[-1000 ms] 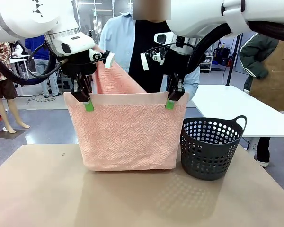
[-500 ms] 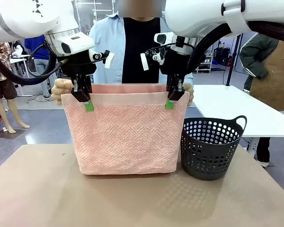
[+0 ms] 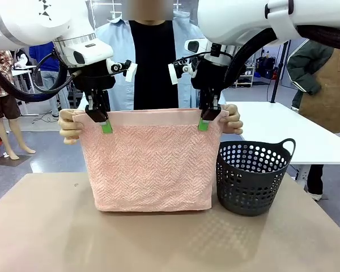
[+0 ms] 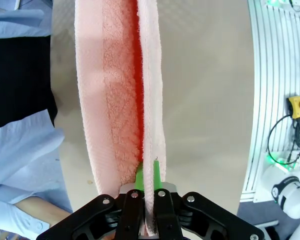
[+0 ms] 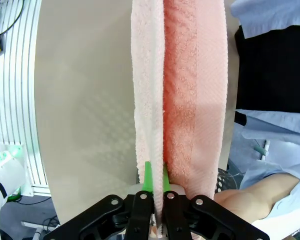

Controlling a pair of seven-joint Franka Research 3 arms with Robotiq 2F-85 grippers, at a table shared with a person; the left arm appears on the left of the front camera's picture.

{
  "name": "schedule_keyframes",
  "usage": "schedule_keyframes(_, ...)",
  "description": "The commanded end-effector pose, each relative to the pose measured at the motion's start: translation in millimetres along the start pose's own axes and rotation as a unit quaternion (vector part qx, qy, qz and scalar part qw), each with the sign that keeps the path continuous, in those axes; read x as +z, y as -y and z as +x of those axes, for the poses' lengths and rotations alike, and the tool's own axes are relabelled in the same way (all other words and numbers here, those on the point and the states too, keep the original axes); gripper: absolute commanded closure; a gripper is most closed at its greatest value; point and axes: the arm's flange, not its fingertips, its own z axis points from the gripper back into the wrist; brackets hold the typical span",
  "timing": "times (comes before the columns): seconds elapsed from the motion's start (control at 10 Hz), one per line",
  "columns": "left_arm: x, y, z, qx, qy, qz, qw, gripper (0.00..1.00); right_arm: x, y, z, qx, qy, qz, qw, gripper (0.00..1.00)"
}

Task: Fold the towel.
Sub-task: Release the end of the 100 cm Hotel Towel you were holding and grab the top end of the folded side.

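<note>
A: Which step are they on?

B: The first fold, it seems. At the 9 o'clock end a hand point(image 3: 71, 124) of the person grips the top corner. Just inside it, the left gripper point(image 3: 106, 126) has its jaws pinched fully shut on the top hem. The towel point(image 3: 153, 164) hangs doubled above the middle of the counter point(image 3: 158, 243), with its lower fold down at 6 o'clock. Whether the fold touches the surface cannot be told. In the wrist views each arm pinches the near layer alone, and the far layer stands a little apart from it. Toward 3 o'clock the right gripper point(image 3: 203, 123) is likewise clamped tight on the hem, and the other hand point(image 3: 232, 119) holds the corner beside it.

A: What does the next move call for?

B: Probably the two top edges must meet squarely. Then both arms would lower level and together so the halves lie flat. An uneven descent could skew the fold.

A: Any containers?

B: One. A dark grey basket point(image 3: 252, 175) stands on the counter at the towel's 3 o'clock, just beside it. Nothing shows above its rim or through its holes, though its bottom is partly hidden.
</note>
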Motion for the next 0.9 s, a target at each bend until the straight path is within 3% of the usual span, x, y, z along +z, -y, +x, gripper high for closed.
schedule_keyframes(0.0,0.9,-0.1,-0.7,0.000,0.000,0.001,1.000,1.00,0.4,0.4,-0.9,-0.001,0.001,0.000,1.000,1.00)
schedule_keyframes(0.5,-0.1,0.2,0.4,0.000,0.000,0.000,1.000,0.97,0.0,0.4,-0.9,-0.001,0.000,0.000,1.000,0.97)
schedule_keyframes(0.6,1.6,1.4,0.2,-0.003,0.004,0.005,1.000,0.70,1.6,-2.2,1.2,0.009,0.000,-0.001,1.000,0.94)
schedule_keyframes(0.7,3.2,2.0,-0.7,-0.005,0.004,0.010,1.000,0.61,1.8,-3.4,2.3,0.012,-0.002,-0.004,1.000,0.68)
schedule_keyframes(0.8,4.0,2.1,-1.9,-0.002,0.004,0.010,1.000,0.34,2.2,-3.8,2.4,0.010,-0.001,-0.005,1.000,0.65)
